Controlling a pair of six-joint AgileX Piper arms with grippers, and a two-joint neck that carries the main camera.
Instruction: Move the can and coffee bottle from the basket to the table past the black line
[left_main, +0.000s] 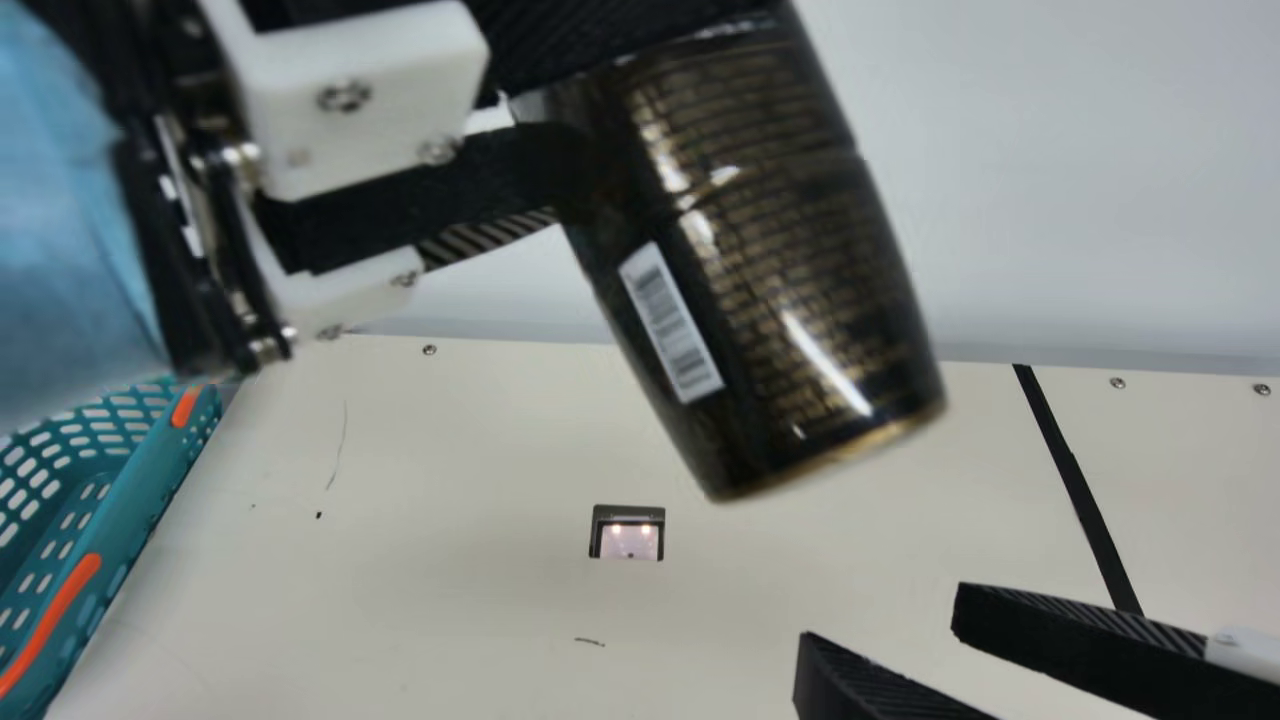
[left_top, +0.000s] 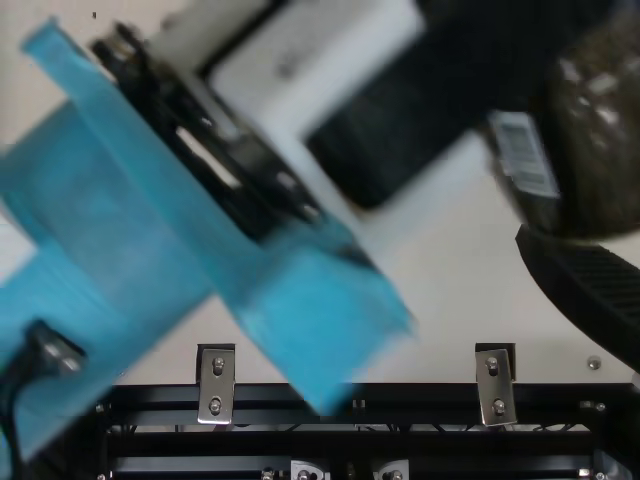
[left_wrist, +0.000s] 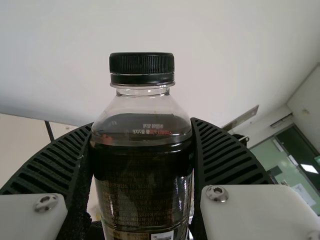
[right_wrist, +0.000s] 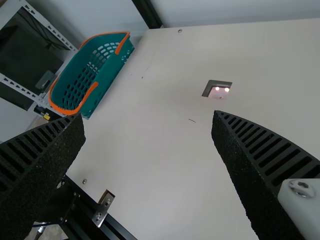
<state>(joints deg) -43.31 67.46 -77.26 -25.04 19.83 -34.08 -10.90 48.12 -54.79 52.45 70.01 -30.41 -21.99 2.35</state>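
Pinched tilted above the counter (left_main: 450, 450) by the left fingers (left_wrist: 225, 157), the filled coffee bottle (left_main: 780, 260) looks weighty, slick and slightly squeezable, best gripped by its upper body, the right fingers (right_wrist: 265, 160) spread apart.

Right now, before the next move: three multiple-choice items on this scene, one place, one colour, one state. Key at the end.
1. In the main view, where is the teal plastic basket with orange trim?
A) Centre
B) Left edge
C) Right edge

2. What colour is the screw cap on the dark-labelled plastic coffee bottle?
A) White
B) Red
C) Black

3. The black ribbed jaws of the right gripper are:
A) open, empty
B) closed on the bottle
C) shut, empty

Key:
1 B: its rim runs along that edge.
2 C: black, ridged cap above the clear neck.
3 A: bare cream table shows between the jaws.
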